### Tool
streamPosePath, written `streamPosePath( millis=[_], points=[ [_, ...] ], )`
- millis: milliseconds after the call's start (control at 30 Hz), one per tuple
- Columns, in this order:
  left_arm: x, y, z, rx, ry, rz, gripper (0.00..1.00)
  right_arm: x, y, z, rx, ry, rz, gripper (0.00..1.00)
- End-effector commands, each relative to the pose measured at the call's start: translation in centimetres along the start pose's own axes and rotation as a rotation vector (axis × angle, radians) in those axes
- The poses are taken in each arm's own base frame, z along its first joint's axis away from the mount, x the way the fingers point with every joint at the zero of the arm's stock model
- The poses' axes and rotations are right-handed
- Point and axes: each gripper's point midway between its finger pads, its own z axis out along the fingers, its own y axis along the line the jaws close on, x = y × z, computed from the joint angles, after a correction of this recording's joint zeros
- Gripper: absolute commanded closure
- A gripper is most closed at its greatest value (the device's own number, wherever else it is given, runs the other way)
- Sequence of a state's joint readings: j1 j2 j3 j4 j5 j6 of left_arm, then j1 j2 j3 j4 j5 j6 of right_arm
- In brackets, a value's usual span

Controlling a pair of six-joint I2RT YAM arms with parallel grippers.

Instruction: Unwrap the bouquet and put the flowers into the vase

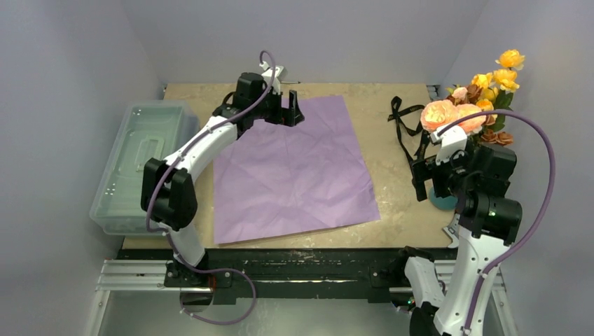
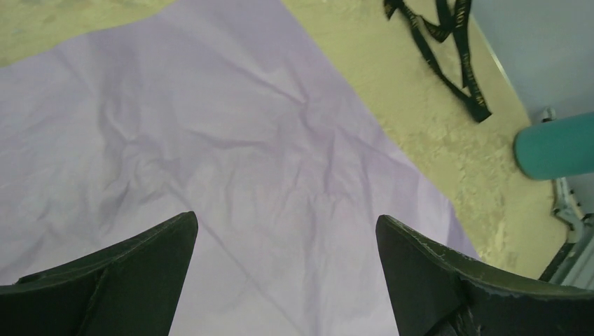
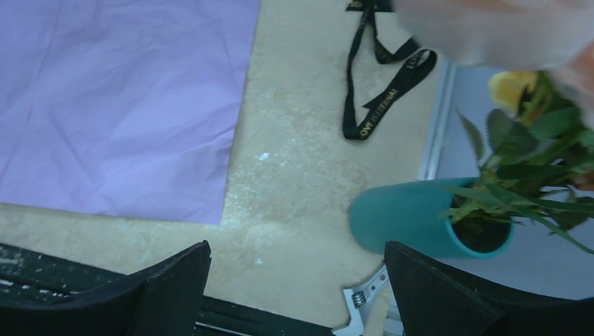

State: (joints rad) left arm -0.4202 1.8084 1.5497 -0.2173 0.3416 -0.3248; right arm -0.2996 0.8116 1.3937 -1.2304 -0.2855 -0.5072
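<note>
The flowers point(image 1: 438, 114) stand stems-down in the vase point(image 1: 441, 202), long axis upright, blooms on top. Left jaws and right jaws are spread, pinching nothing.

The top camera looks steeply down from behind the near edge over the whole beige stone-patterned table point(image 1: 382, 105). Both wrist cameras hang low and close, angled onto it, sharing the creased lilac paper sheet point(image 1: 294, 171), black ribbon point(image 3: 389, 96) and teal cylindrical vase point(image 3: 399, 213).

Shows only a teal sliver of the vase point(image 1: 442, 202) from above, behind the right arm point(image 1: 483, 192); crops it at the left wrist view's right edge. Blurs a peach bloom point(image 3: 490, 24) at the right wrist; cuts the ribbon point(image 3: 389, 103) off at the top
</note>
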Motion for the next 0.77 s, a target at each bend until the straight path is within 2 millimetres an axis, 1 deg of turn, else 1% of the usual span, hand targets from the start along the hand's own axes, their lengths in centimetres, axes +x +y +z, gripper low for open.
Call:
streamPosePath(
  millis=[0,33,67,100,300,400,533,633,733],
  points=[
    [0.0,3.1,-6.5,-0.179,0.038,0.117,0.0,0.4,2.5,1.7,-0.168,-0.008,-0.008,0.02],
    [0.2,3.9,-7.6,-0.202,0.038,0.114,0.0,0.2,2.6,2.1,-0.18,-0.017,-0.014,0.02],
    [0.7,4.2,-8.6,-0.217,0.041,0.113,0.0,0.1,2.7,2.4,-0.194,-0.022,-0.017,0.02],
    [1.5,5.3,-9.8,-0.252,0.049,0.104,0.0,-0.1,2.8,2.7,-0.211,-0.031,-0.024,0.02],
    [3.5,8.9,-16.8,-0.431,0.034,0.077,0.0,-1.6,3.3,4.7,-0.255,-0.074,-0.059,0.02],
    [4.3,10.3,-19.6,-0.521,0.024,0.058,0.0,-2.7,4.4,5.9,-0.273,-0.091,-0.073,0.02],
    [4.9,11.3,-22.3,-0.592,0.005,0.037,0.0,-4.1,5.6,7.0,-0.299,-0.124,-0.06,0.02],
    [5.1,11.7,-23.6,-0.629,-0.009,0.031,0.0,-4.7,5.9,7.3,-0.306,-0.143,-0.053,0.02],
    [5.1,12.1,-24.5,-0.664,-0.029,0.018,0.0,-5.2,6.0,7.3,-0.299,-0.168,-0.054,0.02]
  ],
)
